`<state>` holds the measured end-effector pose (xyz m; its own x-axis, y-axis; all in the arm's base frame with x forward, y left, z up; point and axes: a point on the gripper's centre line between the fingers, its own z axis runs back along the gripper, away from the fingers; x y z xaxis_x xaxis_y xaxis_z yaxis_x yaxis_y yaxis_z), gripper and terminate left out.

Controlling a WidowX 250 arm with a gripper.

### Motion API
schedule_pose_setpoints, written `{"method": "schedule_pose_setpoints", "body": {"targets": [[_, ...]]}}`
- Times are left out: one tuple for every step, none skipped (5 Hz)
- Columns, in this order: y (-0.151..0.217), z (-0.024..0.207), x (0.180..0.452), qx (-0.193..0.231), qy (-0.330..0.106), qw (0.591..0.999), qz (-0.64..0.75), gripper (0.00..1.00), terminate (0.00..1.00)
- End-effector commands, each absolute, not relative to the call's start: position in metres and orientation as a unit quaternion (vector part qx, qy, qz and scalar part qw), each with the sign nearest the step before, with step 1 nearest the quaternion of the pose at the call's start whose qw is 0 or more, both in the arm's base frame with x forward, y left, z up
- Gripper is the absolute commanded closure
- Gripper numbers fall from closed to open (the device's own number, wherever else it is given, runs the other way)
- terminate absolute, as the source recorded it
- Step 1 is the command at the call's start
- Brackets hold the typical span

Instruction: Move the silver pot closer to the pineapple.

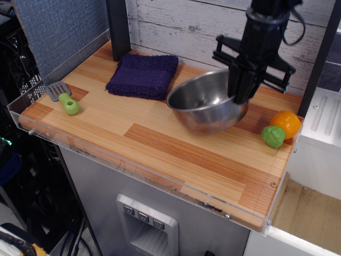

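Note:
The silver pot [205, 104] is a shiny round steel bowl, tilted and held just above the wooden board right of centre. My gripper [238, 96] comes down from above and is shut on the pot's right rim. The pineapple [281, 128], an orange toy fruit with a lumpy green part, lies near the board's right edge, a short gap to the right of the pot.
A dark purple cloth [143, 76] lies at the back left. A green-handled grey spatula [63, 97] lies at the far left. A clear plastic rim [144, 169] runs along the board's front edge. A dark post [118, 26] stands at the back.

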<state>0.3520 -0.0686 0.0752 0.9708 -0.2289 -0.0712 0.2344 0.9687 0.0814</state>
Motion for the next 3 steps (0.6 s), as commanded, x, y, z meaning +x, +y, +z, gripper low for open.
{"method": "schedule_pose_setpoints", "body": {"targets": [[-0.0730,0.0837,0.3552,0.043,0.007,0.991,-0.124,1.00,0.00],[-0.0726,0.0849,0.3529,0.040,0.014,0.989,-0.143,0.00,0.00],[-0.0706,0.0880,0.3508,0.035,0.014,0.989,-0.143,0.00,0.00]]}}
